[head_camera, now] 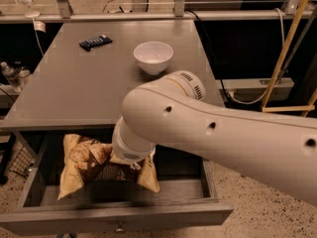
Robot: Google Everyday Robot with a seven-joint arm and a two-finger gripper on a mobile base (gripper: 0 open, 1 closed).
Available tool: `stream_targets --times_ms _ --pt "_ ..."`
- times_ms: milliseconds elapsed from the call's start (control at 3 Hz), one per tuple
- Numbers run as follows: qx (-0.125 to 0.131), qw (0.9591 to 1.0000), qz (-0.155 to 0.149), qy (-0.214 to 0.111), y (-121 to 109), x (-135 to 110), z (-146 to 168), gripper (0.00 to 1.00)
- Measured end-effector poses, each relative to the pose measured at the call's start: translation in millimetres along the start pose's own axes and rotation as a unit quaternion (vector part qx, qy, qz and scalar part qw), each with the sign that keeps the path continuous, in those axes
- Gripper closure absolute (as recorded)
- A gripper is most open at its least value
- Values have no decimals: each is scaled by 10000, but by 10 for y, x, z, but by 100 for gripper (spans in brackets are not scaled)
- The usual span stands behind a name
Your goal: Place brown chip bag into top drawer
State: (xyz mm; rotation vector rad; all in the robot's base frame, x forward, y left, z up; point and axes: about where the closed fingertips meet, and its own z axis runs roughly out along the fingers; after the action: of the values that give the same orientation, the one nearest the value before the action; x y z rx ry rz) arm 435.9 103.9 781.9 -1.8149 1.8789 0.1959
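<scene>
1. The hand (131, 158) is down over the open top drawer (119, 213), at the end of the thick white arm (208, 133), right on the upper right part of the brown chip bag (86, 165); the wrist covers most of it from where I stand, but it is clamped on the bag
2. Counting: one chip bag, one white bowl (153, 57), one small dark flat bar (95, 42), one drawer pulled out, one small metal knob (119, 228) on its front
3. The bowl and the bar both sit on the grey counter (89, 93), toward its far edge, the bar to the left of the bowl and apart from it
4. The bag hangs from the hand, being lowered into the drawer, in its left half, under the counter's front edge; it is crinkled foil, dark brown through the middle with pale lettering, tan-yellow at the ends, and its lower left corner points toward the drawer's front
</scene>
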Motion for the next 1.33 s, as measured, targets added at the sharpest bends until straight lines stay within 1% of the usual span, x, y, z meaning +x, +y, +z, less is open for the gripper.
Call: stream_targets --times_ms 333,667,1000,1333 --pt "0 10000 43 55 13 56 223 100" --pt "-61 9999 115 111 34 144 478 100" --pt "-69 9996 249 131 9 216 675 100" --pt "-15 9991 424 97 -62 252 830 100"
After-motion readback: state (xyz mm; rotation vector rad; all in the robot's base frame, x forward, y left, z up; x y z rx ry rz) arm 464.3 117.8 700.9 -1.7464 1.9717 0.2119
